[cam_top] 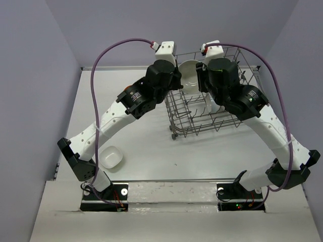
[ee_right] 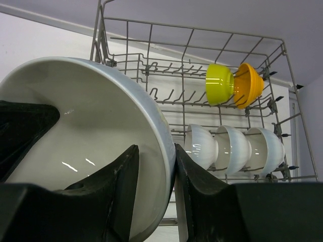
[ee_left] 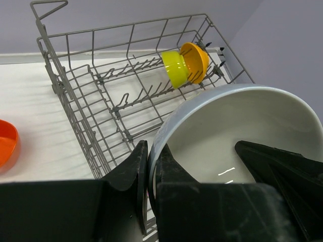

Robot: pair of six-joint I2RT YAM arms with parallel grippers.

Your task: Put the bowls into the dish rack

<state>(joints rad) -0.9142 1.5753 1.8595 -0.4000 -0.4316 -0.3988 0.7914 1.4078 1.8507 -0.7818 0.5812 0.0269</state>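
A large white bowl point(cam_top: 189, 75) hangs over the dish rack point(cam_top: 212, 118), held by both arms from opposite sides. My left gripper point(ee_left: 150, 154) is shut on the large bowl's point(ee_left: 237, 126) left rim, and my right gripper point(ee_right: 156, 154) is shut on the bowl's point(ee_right: 75, 116) right rim, one finger inside and one outside. In the rack point(ee_right: 151, 35) stand three white bowls point(ee_right: 232, 148) in a row, and behind them a lime green bowl point(ee_right: 219, 83) next to an orange-yellow bowl point(ee_right: 248, 84). A red-orange bowl point(ee_left: 6, 143) sits on the table left of the rack point(ee_left: 81, 121).
A small white dish point(cam_top: 111, 156) lies on the table near the left arm's base. The rack's tall wire sides and upright prongs point(ee_left: 136, 98) stand just below the held bowl. Purple walls close in the table at the back and sides.
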